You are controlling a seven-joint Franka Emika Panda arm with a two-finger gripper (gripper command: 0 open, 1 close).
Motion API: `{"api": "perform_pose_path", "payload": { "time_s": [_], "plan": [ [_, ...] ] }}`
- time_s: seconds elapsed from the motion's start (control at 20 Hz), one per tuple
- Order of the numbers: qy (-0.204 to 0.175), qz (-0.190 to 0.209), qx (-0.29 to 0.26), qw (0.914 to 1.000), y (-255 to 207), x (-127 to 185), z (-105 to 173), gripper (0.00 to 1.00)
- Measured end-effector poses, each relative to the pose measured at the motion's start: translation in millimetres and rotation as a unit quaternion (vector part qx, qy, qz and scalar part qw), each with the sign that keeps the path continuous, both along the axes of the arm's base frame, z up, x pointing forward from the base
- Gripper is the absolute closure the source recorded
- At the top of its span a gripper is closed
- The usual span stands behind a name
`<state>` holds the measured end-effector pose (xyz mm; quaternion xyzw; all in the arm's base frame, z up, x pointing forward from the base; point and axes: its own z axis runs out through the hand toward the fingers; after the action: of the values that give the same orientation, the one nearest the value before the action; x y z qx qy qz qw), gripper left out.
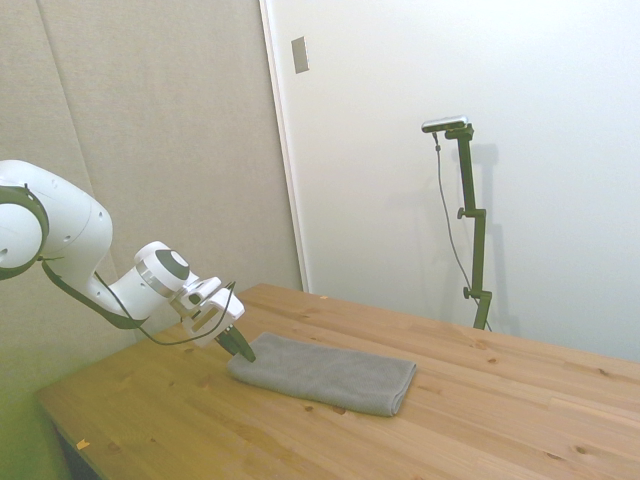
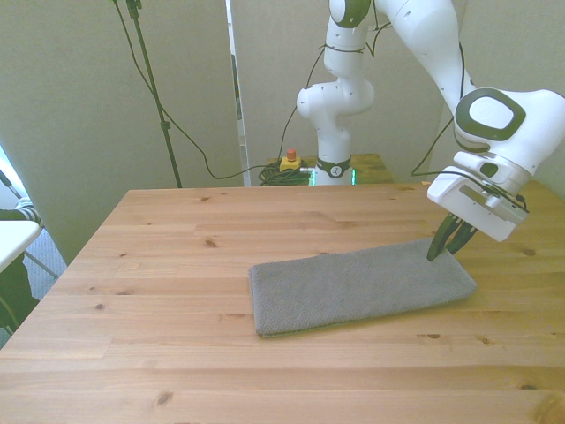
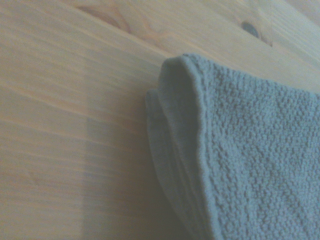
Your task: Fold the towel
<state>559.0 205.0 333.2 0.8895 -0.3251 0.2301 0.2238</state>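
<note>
The grey towel [image 2: 357, 287] lies flat on the wooden table [image 2: 177, 265] as a long layered rectangle; in the side view the towel [image 1: 325, 373] stretches from the gripper toward the right. My gripper [image 2: 434, 254] hangs tilted over the towel's back corner at the front view's right, and its dark fingers are parted, with a gap between their tips, just at the cloth's edge. The side view shows the gripper [image 1: 246, 354] as one narrow dark tip at the towel's left end. Close up, the wrist view shows that corner of the towel [image 3: 240, 150] with its stacked layers resting on the wood.
Behind the table's far edge, a coil of cables and a yellow box with a red button [image 2: 289, 162] sit next to the robot's base. A white surface edge [image 2: 13, 238] shows at the front view's far left.
</note>
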Motion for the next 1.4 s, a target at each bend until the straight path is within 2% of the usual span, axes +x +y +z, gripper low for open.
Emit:
{"api": "perform_pose_path", "payload": {
  "time_s": [0.15, 0.35, 0.55, 0.65, 1.0, 1.3, 1.35, 1.4],
  "plan": [
    [-0.007, -0.008, 0.019, 0.9998, -10, 4, 18, 1.00],
    [-0.026, -0.019, 0.047, 0.9984, -40, 10, 67, 1.00],
    [-0.051, -0.032, 0.072, 0.9956, -92, 15, 118, 1.00],
    [-0.061, -0.044, 0.078, 0.9941, -128, 18, 136, 1.00],
    [-0.077, -0.088, 0.078, 0.9900, -252, 27, 147, 1.00],
    [-0.084, -0.115, 0.076, 0.9869, -313, 26, 152, 1.00],
    [-0.083, -0.119, 0.080, 0.9861, -321, 28, 151, 0.00],
    [-0.083, -0.122, 0.087, 0.9853, -327, 31, 148, 0.00]
  ]
}}
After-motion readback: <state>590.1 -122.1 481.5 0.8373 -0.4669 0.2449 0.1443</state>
